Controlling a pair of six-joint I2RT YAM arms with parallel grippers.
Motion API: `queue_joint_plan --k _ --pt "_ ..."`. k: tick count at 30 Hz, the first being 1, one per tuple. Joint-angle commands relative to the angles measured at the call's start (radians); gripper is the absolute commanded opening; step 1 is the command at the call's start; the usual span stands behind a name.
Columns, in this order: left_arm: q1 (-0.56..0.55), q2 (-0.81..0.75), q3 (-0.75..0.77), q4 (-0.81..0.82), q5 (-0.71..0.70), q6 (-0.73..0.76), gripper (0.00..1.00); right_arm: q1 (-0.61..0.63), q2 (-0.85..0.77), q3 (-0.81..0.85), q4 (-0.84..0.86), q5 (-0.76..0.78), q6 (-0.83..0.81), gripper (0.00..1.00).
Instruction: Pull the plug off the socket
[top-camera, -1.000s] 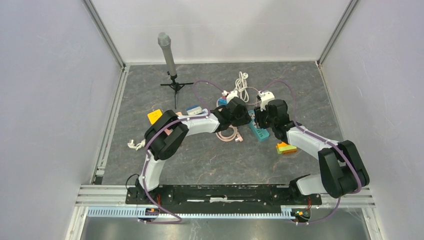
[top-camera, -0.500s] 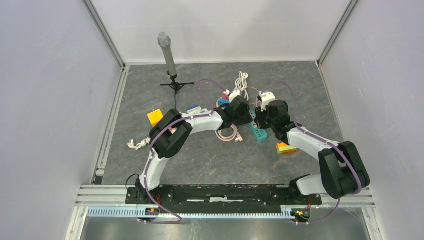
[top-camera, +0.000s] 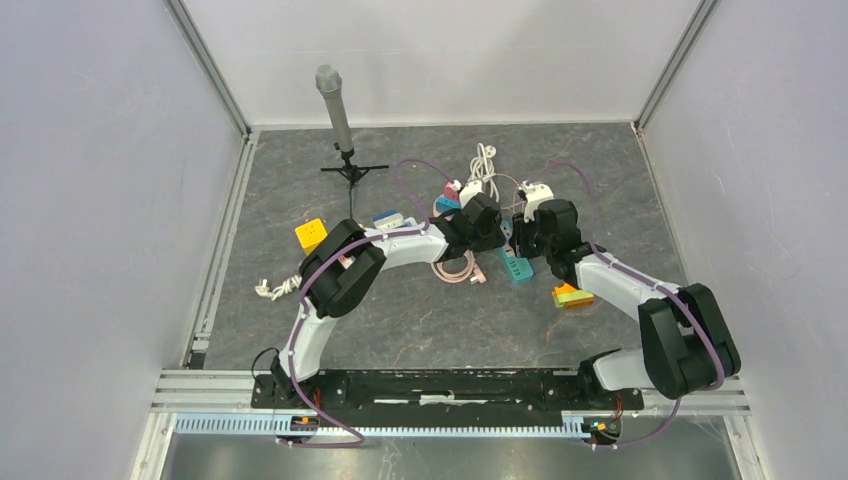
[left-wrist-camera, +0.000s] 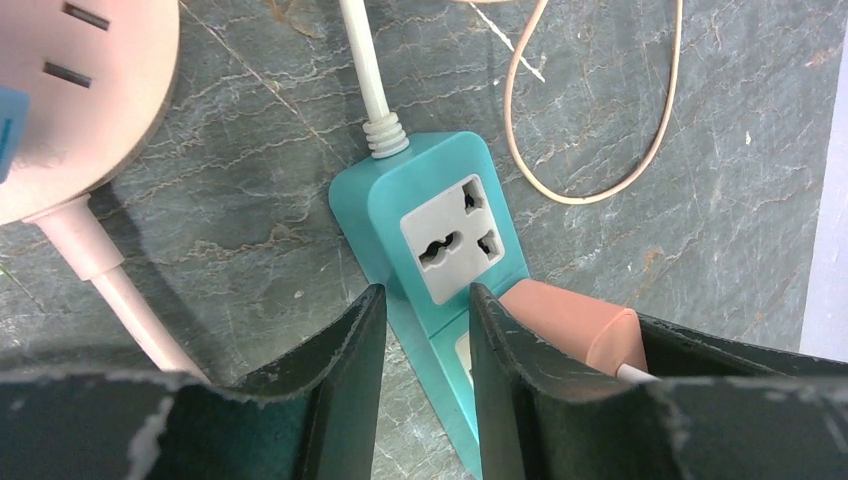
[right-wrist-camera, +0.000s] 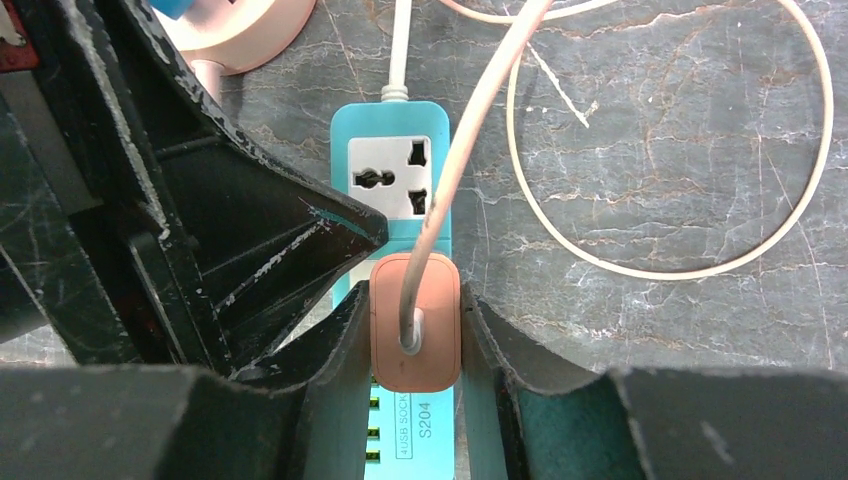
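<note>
Plug: small pink plug (right-wrist-camera: 440, 330), hard shell with rounded corners, seated in a socket near the middle of the teal power strip (right-wrist-camera: 390, 118).
Where it lies: the strip is flat on the table (top-camera: 400, 310), about mid-table and slightly toward the far edge and the right side.
Right pincer: the right gripper (right-wrist-camera: 413, 298) is closed on the plug, one finger against each long side, with no gap visible on either side.
Left pincer: the left gripper (left-wrist-camera: 420, 295) is narrow. One finger stands beside the strip's edge and the other seems to rest on its top face next to the plug. I cannot tell whether it pinches the strip or only presses it.
Cord: the thin pink cord (right-wrist-camera: 470, 130) rises from the top of the plug and loops away over the table. It is soft and unfit to pull on.
Handling, as a judgement: the plug is light and stiff, and its smooth sides could slip. Only the friction of its pins holds it in.
Hold: the two flat sides, low on the shell.
Strip: light plastic, so it would likely lift with the plug unless pinned down.
Pull: straight out along the pins, because tilting may jam them.
Nearby: the strip's white cable (left-wrist-camera: 360, 60) and a round pink socket block (left-wrist-camera: 70, 90) lie just beyond.
</note>
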Motion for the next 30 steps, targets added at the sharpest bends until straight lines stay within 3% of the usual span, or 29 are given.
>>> queue_joint_plan --k 1,14,19,30 --pt "-0.010 0.064 0.005 -0.182 -0.064 0.030 0.41 0.003 -0.081 0.101 0.013 -0.015 0.037 0.00" --pt "-0.008 0.089 0.012 -0.211 -0.068 0.027 0.39 -0.001 -0.133 0.126 -0.052 0.131 0.038 0.00" --pt "-0.006 0.055 0.009 -0.148 -0.014 0.065 0.41 -0.022 -0.140 0.118 -0.093 0.210 0.044 0.00" --pt "0.008 -0.109 0.154 -0.104 0.249 0.272 0.66 -0.153 -0.138 0.116 -0.187 0.266 0.135 0.00"
